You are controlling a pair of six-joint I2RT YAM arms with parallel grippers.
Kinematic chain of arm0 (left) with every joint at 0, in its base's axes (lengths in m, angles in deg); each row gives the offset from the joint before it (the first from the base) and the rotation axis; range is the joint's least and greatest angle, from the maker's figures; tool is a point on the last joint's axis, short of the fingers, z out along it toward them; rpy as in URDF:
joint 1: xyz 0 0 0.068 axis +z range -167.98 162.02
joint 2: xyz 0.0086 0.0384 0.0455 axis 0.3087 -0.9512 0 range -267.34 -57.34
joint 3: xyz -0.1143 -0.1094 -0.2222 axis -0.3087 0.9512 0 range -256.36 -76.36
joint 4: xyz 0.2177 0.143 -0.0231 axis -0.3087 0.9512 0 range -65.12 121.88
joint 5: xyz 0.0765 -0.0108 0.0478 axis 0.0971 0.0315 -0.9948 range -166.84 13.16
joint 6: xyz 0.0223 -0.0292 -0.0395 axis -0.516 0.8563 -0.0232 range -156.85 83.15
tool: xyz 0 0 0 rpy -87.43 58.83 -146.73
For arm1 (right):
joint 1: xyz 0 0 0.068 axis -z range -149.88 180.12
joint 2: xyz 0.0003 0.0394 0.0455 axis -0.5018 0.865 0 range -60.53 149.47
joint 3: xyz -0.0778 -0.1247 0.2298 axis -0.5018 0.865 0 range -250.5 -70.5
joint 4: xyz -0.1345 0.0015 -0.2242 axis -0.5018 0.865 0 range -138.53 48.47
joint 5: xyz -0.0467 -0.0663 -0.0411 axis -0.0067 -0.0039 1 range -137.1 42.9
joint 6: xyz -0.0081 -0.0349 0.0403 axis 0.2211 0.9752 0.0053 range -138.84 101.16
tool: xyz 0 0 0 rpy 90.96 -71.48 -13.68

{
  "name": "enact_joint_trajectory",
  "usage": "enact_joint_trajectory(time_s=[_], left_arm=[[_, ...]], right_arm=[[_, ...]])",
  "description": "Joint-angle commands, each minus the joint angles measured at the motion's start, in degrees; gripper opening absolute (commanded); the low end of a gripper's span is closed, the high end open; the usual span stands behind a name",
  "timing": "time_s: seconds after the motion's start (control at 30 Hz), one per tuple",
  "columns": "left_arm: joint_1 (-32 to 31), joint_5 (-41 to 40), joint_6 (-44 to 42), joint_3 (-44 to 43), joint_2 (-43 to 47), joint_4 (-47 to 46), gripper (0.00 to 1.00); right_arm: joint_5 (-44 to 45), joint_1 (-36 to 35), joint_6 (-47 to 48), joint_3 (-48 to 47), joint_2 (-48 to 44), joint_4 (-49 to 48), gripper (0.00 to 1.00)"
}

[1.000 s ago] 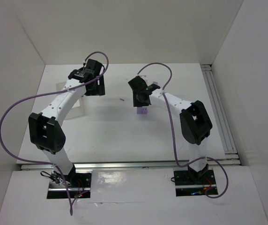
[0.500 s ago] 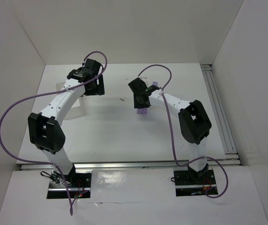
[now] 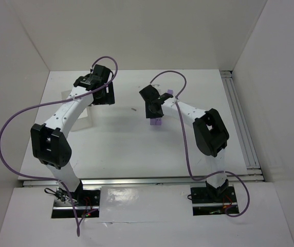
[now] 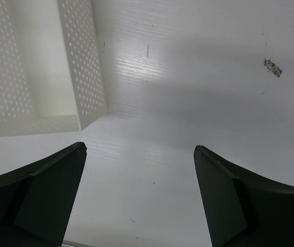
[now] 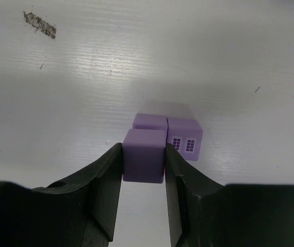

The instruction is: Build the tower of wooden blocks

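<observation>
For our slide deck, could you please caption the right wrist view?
Right tool clamps a purple block next to two others on the white table.

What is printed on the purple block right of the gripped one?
Two small dark-purple windows on the light-purple block, clearest in the right wrist view.

A plain light-purple cube (image 5: 144, 160) sits clamped between the two fingers of the right end effector (image 5: 143, 153), its flat sides touching both. Directly behind it lies a second light-purple block (image 5: 150, 121), with only its top strip showing. Just to the right, against that pair, stands a windowed block (image 5: 184, 138), light purple with dark window prints on its near face. These two stand square on the white table (image 5: 239, 62); whether the clamped cube touches it cannot be told. From above, another small purple block (image 3: 169, 93) lies farther back, apart from the cluster.
</observation>
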Motion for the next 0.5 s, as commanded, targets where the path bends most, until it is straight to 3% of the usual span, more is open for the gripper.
enact_joint_trajectory(time_s=[0.0, 0.47], left_arm=[[0.2, 0.2, -1.0, -1.3, 1.0, -0.8, 0.99], [0.2, 0.2, -1.0, -1.3, 0.5, -0.8, 0.99]], right_arm=[[0.9, -0.1, -0.4, -2.6, 0.8, -2.2, 0.30], [1.4, -0.1, -0.9, -2.6, 1.3, -2.2, 0.31]])
